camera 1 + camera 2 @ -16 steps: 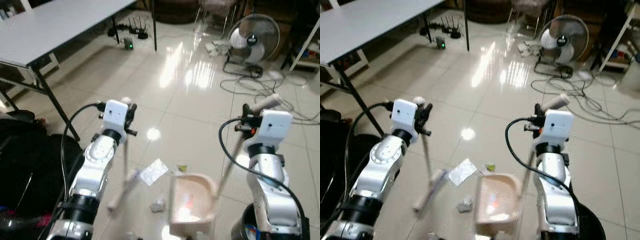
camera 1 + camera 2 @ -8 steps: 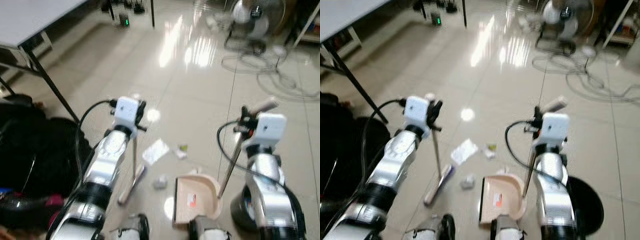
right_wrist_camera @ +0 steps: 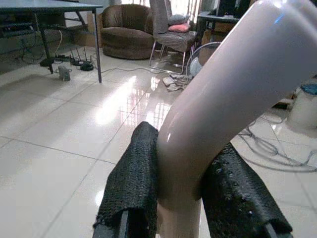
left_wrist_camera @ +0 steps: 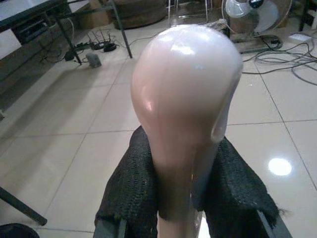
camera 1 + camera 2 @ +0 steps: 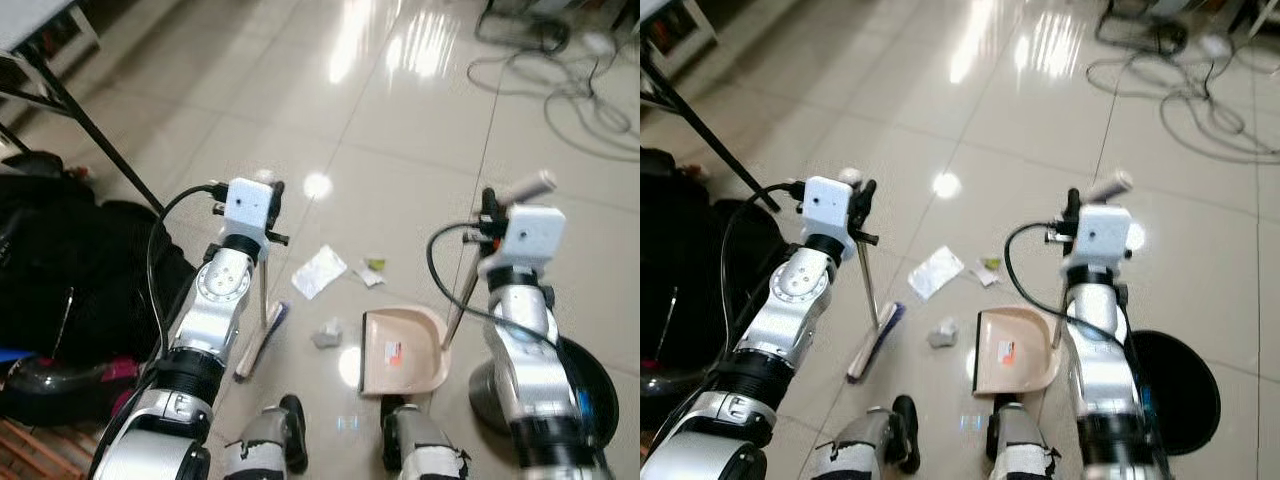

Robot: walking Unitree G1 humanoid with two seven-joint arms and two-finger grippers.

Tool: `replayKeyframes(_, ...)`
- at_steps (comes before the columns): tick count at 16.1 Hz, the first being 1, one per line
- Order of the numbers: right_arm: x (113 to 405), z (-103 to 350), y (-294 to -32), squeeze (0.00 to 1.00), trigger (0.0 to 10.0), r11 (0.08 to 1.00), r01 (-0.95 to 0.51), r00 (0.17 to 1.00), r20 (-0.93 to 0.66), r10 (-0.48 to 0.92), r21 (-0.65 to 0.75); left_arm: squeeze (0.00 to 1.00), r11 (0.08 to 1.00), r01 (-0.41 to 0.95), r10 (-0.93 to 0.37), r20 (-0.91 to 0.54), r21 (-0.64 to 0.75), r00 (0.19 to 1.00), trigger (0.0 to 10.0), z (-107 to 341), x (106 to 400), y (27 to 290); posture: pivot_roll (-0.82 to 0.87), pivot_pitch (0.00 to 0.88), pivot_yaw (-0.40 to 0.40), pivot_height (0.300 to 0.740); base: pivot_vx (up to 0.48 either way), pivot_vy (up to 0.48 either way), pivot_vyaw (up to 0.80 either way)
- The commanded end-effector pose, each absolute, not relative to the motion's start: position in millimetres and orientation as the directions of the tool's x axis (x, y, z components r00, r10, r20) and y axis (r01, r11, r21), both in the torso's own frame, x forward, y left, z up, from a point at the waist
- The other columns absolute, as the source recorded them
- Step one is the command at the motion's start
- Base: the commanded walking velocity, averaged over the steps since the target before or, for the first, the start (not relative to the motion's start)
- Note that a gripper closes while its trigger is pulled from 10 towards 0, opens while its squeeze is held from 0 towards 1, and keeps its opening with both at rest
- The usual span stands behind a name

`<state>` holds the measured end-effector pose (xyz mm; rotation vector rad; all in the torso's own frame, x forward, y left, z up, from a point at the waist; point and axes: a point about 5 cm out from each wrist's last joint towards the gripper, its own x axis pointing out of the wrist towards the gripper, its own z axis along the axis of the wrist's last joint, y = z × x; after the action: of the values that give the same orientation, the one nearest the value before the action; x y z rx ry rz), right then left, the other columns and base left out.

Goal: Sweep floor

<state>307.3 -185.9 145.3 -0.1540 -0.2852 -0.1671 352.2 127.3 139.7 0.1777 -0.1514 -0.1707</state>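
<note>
My left gripper (image 5: 272, 192) is shut on the pale knob-topped handle of a broom (image 4: 183, 99); its black fingers (image 4: 130, 194) clamp the shaft. The broom head (image 5: 262, 340) rests on the tiles to the left of a pink dustpan (image 5: 400, 350). My right gripper (image 5: 488, 212) is shut on the dustpan's long handle (image 3: 223, 99), which slants up from the pan. Litter lies before both: a white wrapper (image 5: 318, 270), a small green scrap (image 5: 375, 264) and a crumpled grey bit (image 5: 327, 335) between broom head and pan.
A black bag (image 5: 60, 270) and a table leg (image 5: 90, 130) stand at the left. Cables (image 5: 570, 90) snake over the glossy tiles at the far right. A dark round bin (image 5: 1175, 375) sits by my right side. My feet (image 5: 275, 445) show at the bottom.
The camera has tilted down and my feet have come into view. Both grippers keep their hold; the broom head and dustpan sit no nearer the litter than a second ago.
</note>
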Motion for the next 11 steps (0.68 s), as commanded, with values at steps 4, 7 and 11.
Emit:
replayKeyframes(4, 308, 156, -183, 0.0, 10.0, 0.965, 0.222, 0.891, 0.431, -0.145, -0.136, 0.0, 0.984, 0.116, -0.138, 0.168, 0.135, 0.976, 10.0, 139, 350, 130, 0.04, 0.392, 0.1, 0.74, 0.0, 0.0, 0.0)
replayKeyframes(7, 310, 155, -176, 0.0, 10.0, 0.967, 0.227, 0.875, 0.459, -0.15, -0.117, 0.0, 0.989, 0.109, -0.125, 0.176, 0.097, 0.976, 10.0, 136, 351, 126, 0.05, 0.398, 0.106, 0.74, 0.0, 0.0, 0.0)
replayKeyframes(11, 312, 141, -155, 0.0, 10.0, 0.968, 0.194, 0.887, 0.45, -0.105, -0.156, 0.0, 0.987, 0.138, -0.152, 0.182, 0.085, 0.972, 10.0, 141, 358, 108, 0.06, 0.396, 0.127, 0.74, 0.0, 0.0, 0.0)
